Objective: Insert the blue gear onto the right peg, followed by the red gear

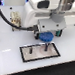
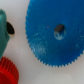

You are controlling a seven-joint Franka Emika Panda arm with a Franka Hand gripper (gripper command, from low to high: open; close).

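Note:
The blue gear (image 2: pixel 52 35) fills most of the wrist view. It is wide and toothed, with a dark centre hole, and lies flat on the white table. The red gear (image 2: pixel 7 71) sits close beside it, apart from it. In the exterior view my gripper (image 1: pixel 45 41) hangs low at the far edge of the grey plate (image 1: pixel 31 55), with a blue shape (image 1: pixel 45 36) right under the hand. The right peg (image 1: pixel 46 46) is a thin dark pin close below that shape. No fingers show in the wrist view. The red gear is hidden in the exterior view.
A teal-green object (image 2: pixel 3 30) with a dark opening lies next to the blue gear. The second peg (image 1: pixel 35 47) stands on the plate toward the exterior view's left. The arm's white body (image 1: pixel 45 13) and cables cover the back of the table.

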